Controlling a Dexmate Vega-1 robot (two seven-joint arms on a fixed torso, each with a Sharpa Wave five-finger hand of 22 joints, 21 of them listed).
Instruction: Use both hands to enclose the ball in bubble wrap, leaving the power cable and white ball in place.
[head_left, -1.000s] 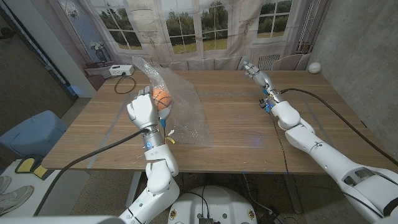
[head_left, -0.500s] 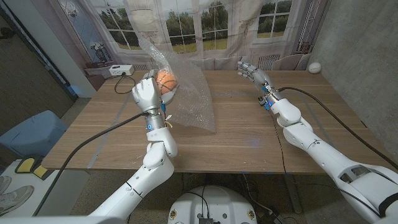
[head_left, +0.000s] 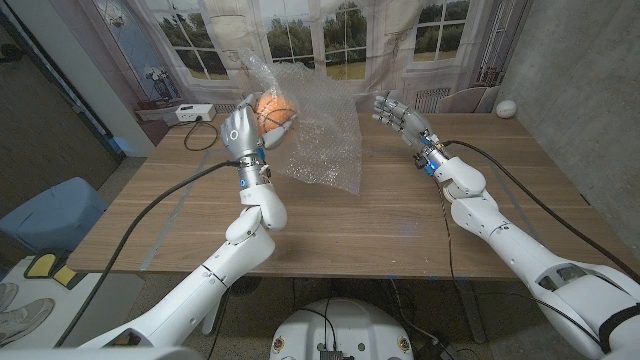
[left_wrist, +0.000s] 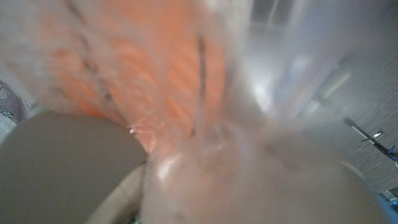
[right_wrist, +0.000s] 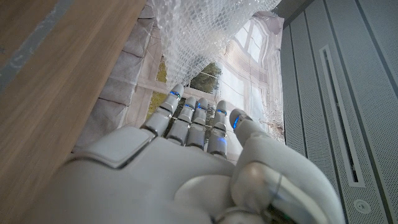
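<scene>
The left hand (head_left: 243, 128) has lifted the ball (head_left: 272, 109) and wrap (head_left: 320, 140) high off the table, and the right hand (head_left: 397, 114), fingers apart and empty, has moved closer to help wrap.

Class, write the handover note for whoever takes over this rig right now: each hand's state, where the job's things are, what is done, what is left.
Left hand: raised above the table, holding the orange ball together with the bubble wrap.
Right hand: open, fingers apart, near the sheet's free edge, not touching it.
Bubble wrap: hangs from the left hand, draped around the ball, lower part loose above the table.
White ball: at the table's far right corner, untouched.
Done: ball and wrap lifted together.
Left: the right hand should probably take the loose edge and fold it round until the ball is enclosed.
</scene>
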